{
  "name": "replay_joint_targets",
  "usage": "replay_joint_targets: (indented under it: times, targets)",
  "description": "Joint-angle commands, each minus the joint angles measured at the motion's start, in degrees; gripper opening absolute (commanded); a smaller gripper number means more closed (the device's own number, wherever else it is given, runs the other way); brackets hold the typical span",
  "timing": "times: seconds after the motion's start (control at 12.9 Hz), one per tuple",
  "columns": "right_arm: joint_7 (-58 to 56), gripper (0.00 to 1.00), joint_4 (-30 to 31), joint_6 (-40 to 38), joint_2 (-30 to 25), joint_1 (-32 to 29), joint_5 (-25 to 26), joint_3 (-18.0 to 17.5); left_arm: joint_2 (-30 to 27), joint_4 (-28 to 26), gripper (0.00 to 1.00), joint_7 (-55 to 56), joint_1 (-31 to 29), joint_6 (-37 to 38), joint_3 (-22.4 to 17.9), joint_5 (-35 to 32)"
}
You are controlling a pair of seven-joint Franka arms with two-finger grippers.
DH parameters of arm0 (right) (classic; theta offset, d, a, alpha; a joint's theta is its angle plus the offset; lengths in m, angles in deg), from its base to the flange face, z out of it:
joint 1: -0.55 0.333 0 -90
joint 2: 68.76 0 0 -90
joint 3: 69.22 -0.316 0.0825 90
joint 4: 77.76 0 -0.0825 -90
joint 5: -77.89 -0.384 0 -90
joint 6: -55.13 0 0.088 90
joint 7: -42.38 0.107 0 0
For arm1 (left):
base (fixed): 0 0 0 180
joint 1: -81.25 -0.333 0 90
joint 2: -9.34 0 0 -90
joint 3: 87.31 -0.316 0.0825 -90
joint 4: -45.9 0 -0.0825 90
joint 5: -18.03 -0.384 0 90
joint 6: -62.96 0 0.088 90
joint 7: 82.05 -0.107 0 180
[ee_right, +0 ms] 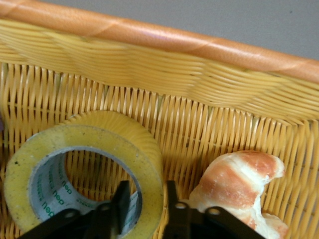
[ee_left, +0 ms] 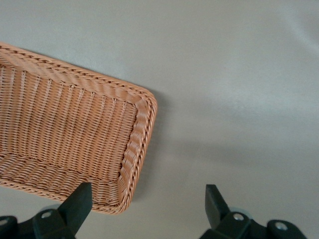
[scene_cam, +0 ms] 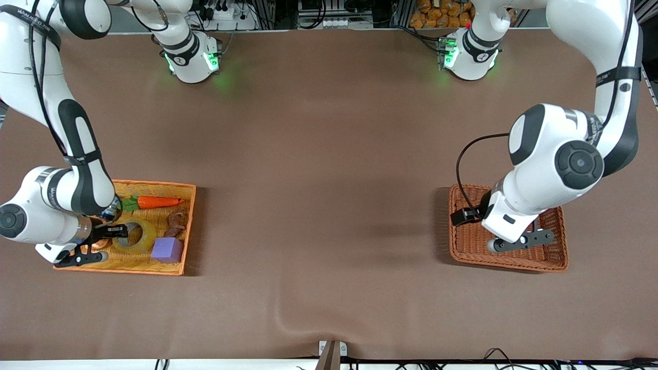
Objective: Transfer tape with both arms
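The tape point(scene_cam: 146, 234), a yellowish ring with a grey-white core, lies in the orange-rimmed yellow basket point(scene_cam: 154, 183) at the right arm's end of the table. My right gripper point(scene_cam: 119, 230) is down in that basket. In the right wrist view the right gripper point(ee_right: 147, 191) is closing on the wall of the tape point(ee_right: 89, 144), one finger inside the ring and one outside. My left gripper point(scene_cam: 522, 240) hangs open and holds nothing over the brown wicker basket point(scene_cam: 558, 257). In the left wrist view the left gripper point(ee_left: 149, 194) is over the corner of that basket point(ee_left: 65, 124).
A croissant point(ee_right: 239, 184) lies right beside the tape, against the basket wall point(ee_right: 149, 35). The same basket also holds a carrot point(scene_cam: 157, 201), a purple block point(scene_cam: 167, 249) and a small brown object point(scene_cam: 177, 223). The brown wicker basket holds nothing.
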Motion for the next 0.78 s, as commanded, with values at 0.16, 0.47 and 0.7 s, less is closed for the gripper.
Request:
replay_joint_targets:
  times: [0.16, 0.47, 0.7]
  targets:
    - [-1.6, 0.0, -1.3, -0.3, -2.3, -0.6, 0.9, -1.3, -4.9, -0.4, 1.0, 0.7, 0.0, 3.5, 1.0, 0.7]
    - [-2.3, 0.0, -2.1, -4.7, -8.2, -0.1, 0.2, -3.6, -6.2, 0.1, 1.0, 0.6, -0.2, 4.6, 1.8, 0.6]
    - [0.5, 0.0, -5.9, -13.4, -10.6, 0.5, 0.1, -8.6, -6.3, 0.0, 1.0, 0.7, 0.1, 4.6, 1.9, 0.7]
